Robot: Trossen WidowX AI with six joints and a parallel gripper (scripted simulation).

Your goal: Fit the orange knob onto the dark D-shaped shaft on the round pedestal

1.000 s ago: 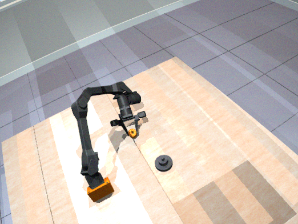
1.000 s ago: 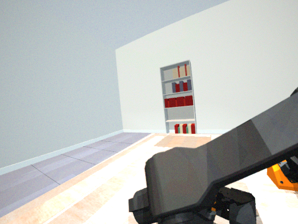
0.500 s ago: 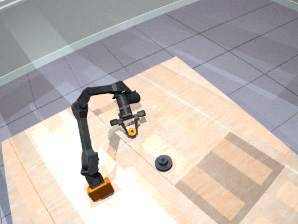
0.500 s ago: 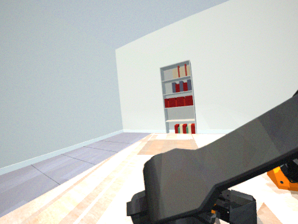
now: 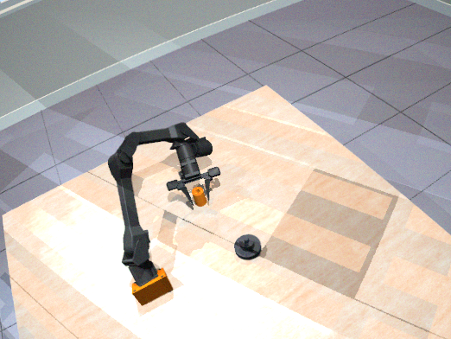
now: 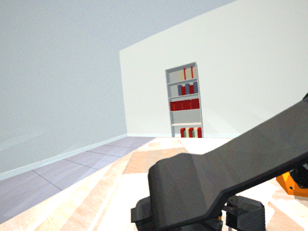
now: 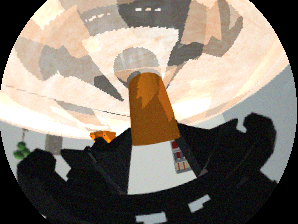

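Note:
The orange knob (image 5: 199, 195) (image 7: 152, 112) stands upright on the wooden table (image 5: 328, 277), between my gripper's fingers. My gripper (image 5: 199, 203) reaches toward it from the side, with its fingers spread a little apart on either side of the knob, so it is open. The dark round pedestal (image 5: 247, 248) with its short D-shaped shaft (image 5: 247, 241) stands on the table to the front right of the knob, well apart from it. The shaft's flat side does not show. In the exterior view the arm (image 6: 224, 177) hides both knob and pedestal.
The arm's orange base (image 5: 151, 289) (image 6: 292, 182) sits near the table's front left. A grey bookshelf (image 6: 184, 100) stands against the far wall. The table's edges run to the left and far right, with tiled floor (image 5: 346, 52) beyond.

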